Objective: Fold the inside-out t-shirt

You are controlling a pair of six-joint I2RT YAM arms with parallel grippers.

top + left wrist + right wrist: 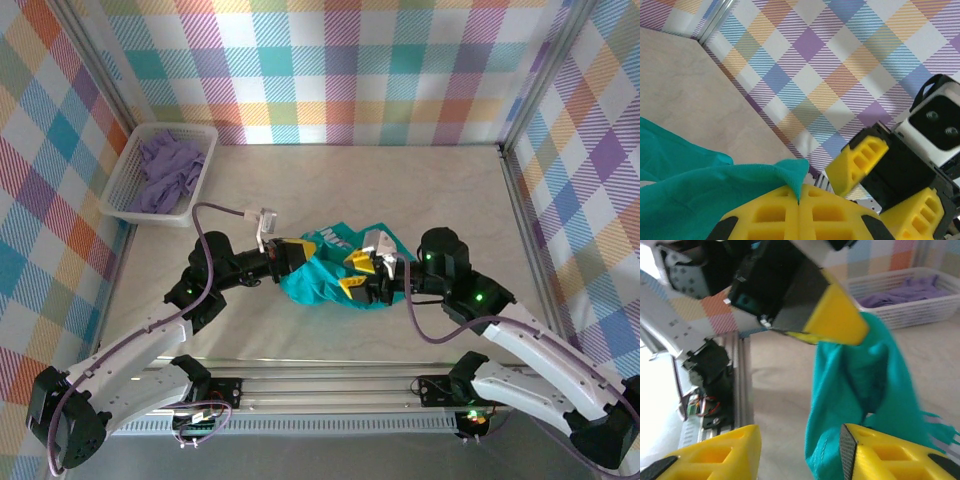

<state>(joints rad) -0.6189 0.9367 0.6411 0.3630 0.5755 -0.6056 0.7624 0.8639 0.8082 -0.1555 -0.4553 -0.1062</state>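
- At the far left of the top view, a white slatted plastic basket [118, 206] sits against the wall. It holds crumpled lavender-purple cloth [165, 168] that is not part of the job.
- The left end effector [296, 252] reaches in from the left. In its wrist view [799, 198] the yellow pads are pressed together with a peak of teal cloth pinched between them, so we read it as clamped on the shirt's edge.
- The teal-green cotton t-shirt [315, 285] hangs bunched from the left end effector above the middle of the table, between the two end effectors. Pale print shows at the bunch's far edge. From the right wrist view, the shirt [860, 375] hangs lifted in a loose drape.
- The right end effector [355, 273] is just beside the shirt, its fingers about half open. The cloth hangs close to one finger [880, 452].
- We judge the task barely begun. No flat panel, straight edge or crease shows, so spreading the shirt out and every fold remain.
- The pale, faintly marbled table [420, 190] is bare elsewhere. Pastel checked walls [380, 70] enclose it on three sides.
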